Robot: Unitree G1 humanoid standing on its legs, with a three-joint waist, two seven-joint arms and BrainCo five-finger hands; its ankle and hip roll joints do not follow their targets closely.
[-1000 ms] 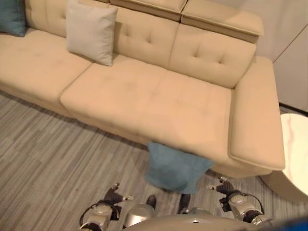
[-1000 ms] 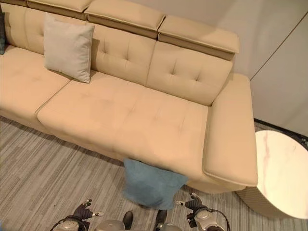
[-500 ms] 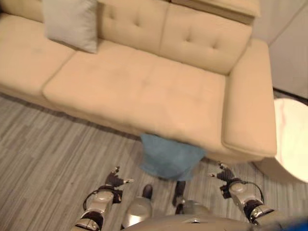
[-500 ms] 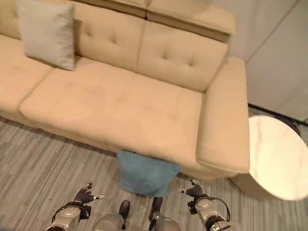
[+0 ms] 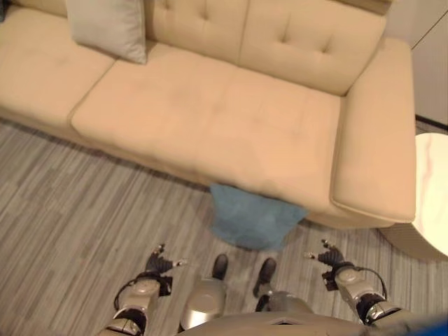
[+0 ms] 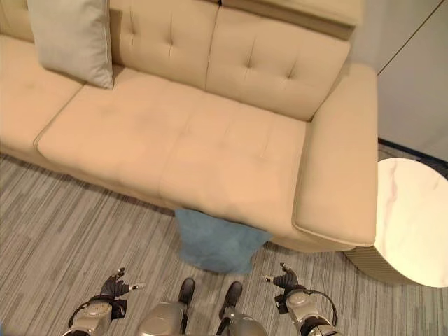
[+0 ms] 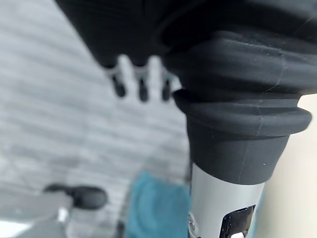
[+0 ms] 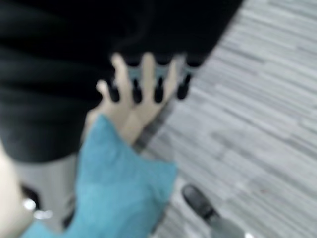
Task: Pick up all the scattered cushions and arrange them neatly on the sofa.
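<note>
Warm, soft, even indoor light falls on the sofa (image 5: 231,119), leaving only faint shading in its tufted back and a narrow shadow along its front edge on the floor (image 5: 63,203). The round marble side table (image 6: 413,231) at the right is bright, nearly washed out. Both wrist views are soft: the blue cushion (image 8: 119,188) and the robot hand fingers (image 7: 141,84) are out of focus.
</note>
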